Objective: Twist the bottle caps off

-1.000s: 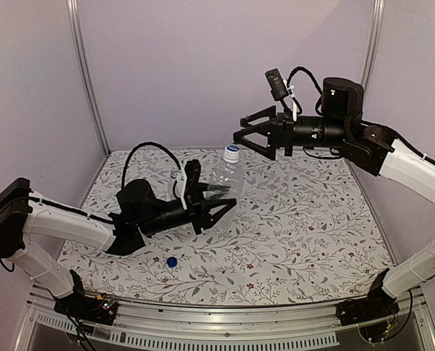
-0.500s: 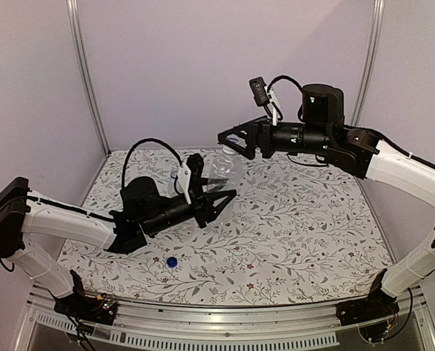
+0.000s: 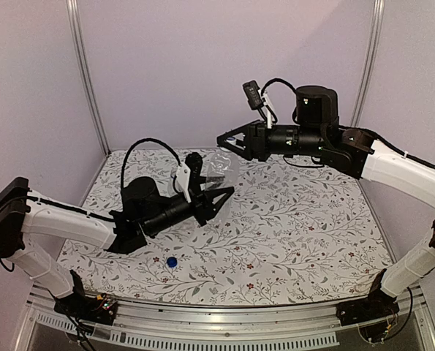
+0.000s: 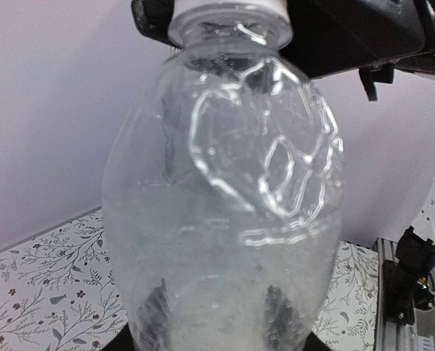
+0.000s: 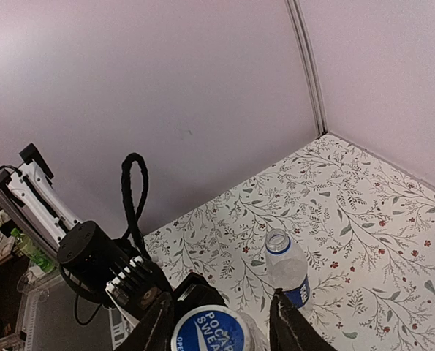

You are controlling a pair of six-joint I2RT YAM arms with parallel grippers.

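Above the tabletop, my left claw clamps the plain bottle by its body; my right claw sits narrow around its white-and-blue cap, though whether it pinches I cannot tell; the blue cap lies near the front edge; the labelled bottle stands uncapped.

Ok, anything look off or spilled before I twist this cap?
Nothing spilled or damaged. A blue cap lies loose on the table near the front edge, and the labelled bottle stands upright, uncapped.
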